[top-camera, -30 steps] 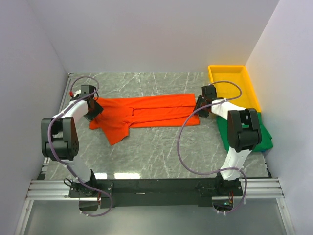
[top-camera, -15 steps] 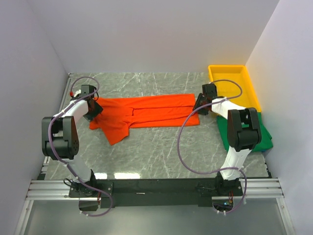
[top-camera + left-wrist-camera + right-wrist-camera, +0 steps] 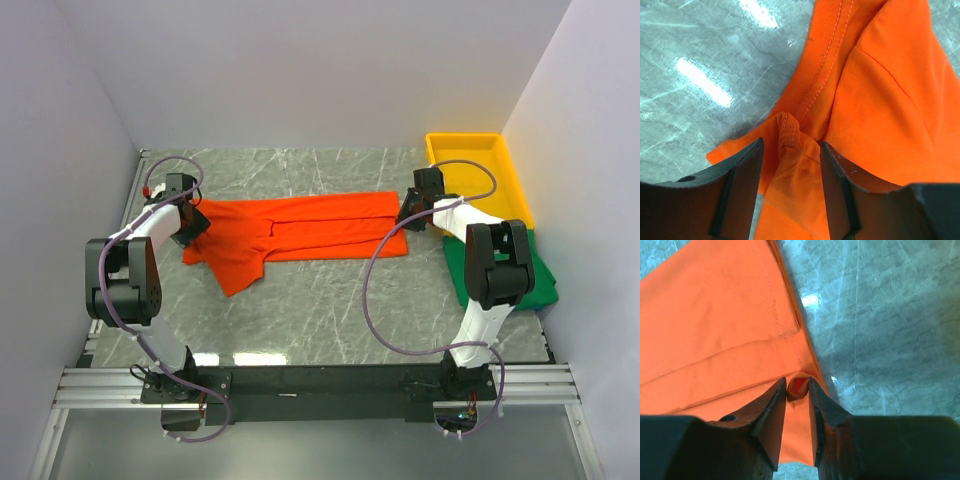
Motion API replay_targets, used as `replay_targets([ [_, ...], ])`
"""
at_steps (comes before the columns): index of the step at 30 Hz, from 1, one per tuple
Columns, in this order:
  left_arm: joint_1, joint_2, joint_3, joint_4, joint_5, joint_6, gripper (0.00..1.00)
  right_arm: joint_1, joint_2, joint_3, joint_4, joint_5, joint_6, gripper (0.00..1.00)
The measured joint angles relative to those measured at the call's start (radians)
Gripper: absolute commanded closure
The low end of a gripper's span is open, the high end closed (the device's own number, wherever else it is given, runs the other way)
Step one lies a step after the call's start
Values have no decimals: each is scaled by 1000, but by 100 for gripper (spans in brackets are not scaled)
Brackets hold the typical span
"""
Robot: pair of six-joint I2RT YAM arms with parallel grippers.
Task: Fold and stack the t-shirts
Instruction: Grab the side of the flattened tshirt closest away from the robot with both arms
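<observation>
No text, label, brand, number or sign is legible in any of the three views, on cloth, tray, arms or surface.

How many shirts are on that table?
2. The orange shirt lies spread across the middle; the green shirt lies at the right edge, partly hidden under the right arm, near the tray.

A grey marbled table (image 3: 320, 300) with pale veins fills the middle of the top view. 3 plain white walls close it in: a back wall (image 3: 320, 70) across the top, a left wall (image 3: 50, 200) and a right wall (image 3: 600, 150). A black bar (image 3: 320, 380) and a metal rail (image 3: 100, 385) run along the lower edge. Overhead light leaves bright streaks (image 3: 705, 85) on the glossy surface at the upper left of the left wrist view.
</observation>
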Motion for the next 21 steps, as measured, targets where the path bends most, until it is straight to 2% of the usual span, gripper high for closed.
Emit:
replay_targets([
  [7, 0, 0, 0, 2, 0, 3, 54, 0, 0, 0, -3, 1, 1, 84],
  [10, 0, 2, 0, 2, -1, 3, 62, 0, 0, 0, -3, 1, 0, 96],
  [12, 0, 4, 0, 2, -3, 4, 71, 0, 0, 0, -3, 1, 0, 100],
  [18, 0, 9, 0, 1, -7, 14, 99, 0, 0, 0, -3, 1, 0, 100],
  [21, 0, 9, 0, -3, -7, 20, 99, 0, 0, 0, -4, 1, 0, 100],
])
